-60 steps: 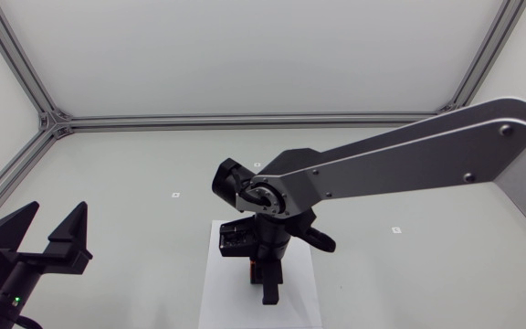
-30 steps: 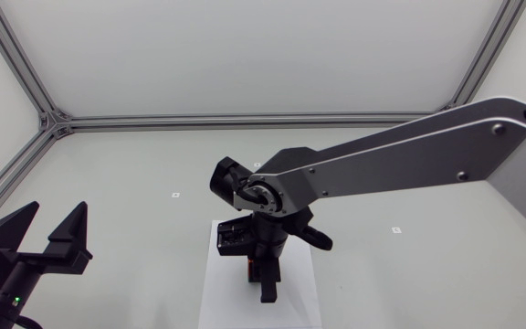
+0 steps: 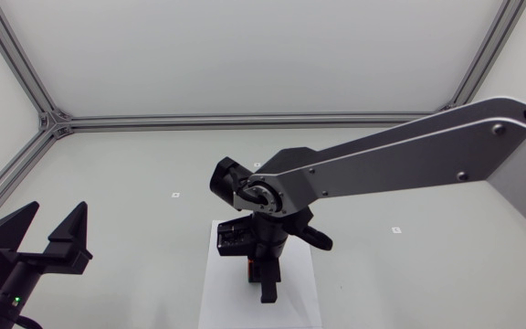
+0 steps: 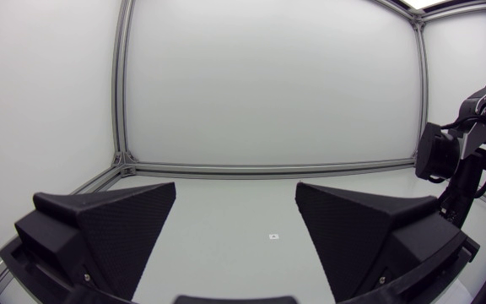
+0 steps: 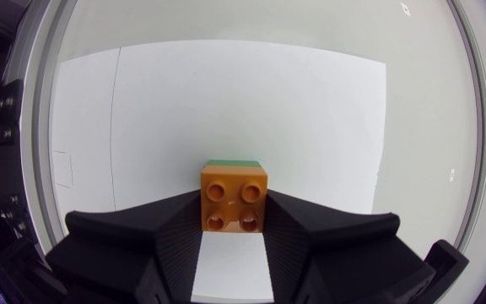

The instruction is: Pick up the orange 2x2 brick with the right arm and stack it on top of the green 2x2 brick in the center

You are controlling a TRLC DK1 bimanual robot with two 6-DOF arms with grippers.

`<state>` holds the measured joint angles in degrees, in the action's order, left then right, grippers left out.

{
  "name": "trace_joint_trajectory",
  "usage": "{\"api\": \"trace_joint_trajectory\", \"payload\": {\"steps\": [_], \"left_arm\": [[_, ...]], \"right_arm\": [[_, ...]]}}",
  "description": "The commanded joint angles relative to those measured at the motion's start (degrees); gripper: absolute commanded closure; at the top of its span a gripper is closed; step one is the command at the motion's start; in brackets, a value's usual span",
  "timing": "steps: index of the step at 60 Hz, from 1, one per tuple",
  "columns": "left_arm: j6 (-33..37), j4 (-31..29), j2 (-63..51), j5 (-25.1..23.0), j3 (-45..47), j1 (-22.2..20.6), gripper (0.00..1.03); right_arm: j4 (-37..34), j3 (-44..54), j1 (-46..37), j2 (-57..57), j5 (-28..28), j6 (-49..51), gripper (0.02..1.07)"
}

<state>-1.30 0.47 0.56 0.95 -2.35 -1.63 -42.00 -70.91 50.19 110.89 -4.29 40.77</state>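
The orange 2x2 brick (image 5: 234, 198) sits between the fingers of my right gripper (image 5: 234, 204), which is shut on it from both sides. A strip of the green 2x2 brick (image 5: 233, 163) shows just beyond the orange one, directly under it. Whether the two bricks touch cannot be seen. In the head view my right gripper (image 3: 265, 277) points down over the white sheet (image 3: 215, 294), and its wrist hides the green brick. My left gripper (image 3: 51, 230) stands open at the table's near left, holding nothing.
The white sheet (image 5: 226, 93) lies flat under the bricks in the middle of the table. Small square marks (image 3: 176, 195) dot the grey tabletop. An aluminium frame (image 3: 245, 120) runs along the table's far edge.
My right arm has shifted very slightly to the left with the orange brick still held. The left arm has not moved.
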Motion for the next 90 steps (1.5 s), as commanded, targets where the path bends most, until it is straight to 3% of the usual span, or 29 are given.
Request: {"api": "trace_joint_trajectory", "payload": {"steps": [1, 76, 87, 90], "left_arm": [[0.3, -0.6, 0.2, -0.2, 2.3, 0.0, 0.04], [0.3, -0.6, 0.2, -0.2, 2.3, 0.0, 0.04], [0.3, -0.6, 0.2, -0.2, 2.3, 0.0, 0.04], [0.3, -0.6, 0.2, -0.2, 2.3, 0.0, 0.04]], "right_arm": [[-1.2, 1.8, 0.8, -0.6, -0.2, 1.4, 0.80], [-0.2, 1.6, -0.4, -0.1, -0.2, 1.4, 0.79], [0.2, 1.6, -0.4, -0.1, -0.1, 1.3, 0.44], [0.2, 1.5, -0.3, -0.2, -0.1, 1.3, 0.30]]}}
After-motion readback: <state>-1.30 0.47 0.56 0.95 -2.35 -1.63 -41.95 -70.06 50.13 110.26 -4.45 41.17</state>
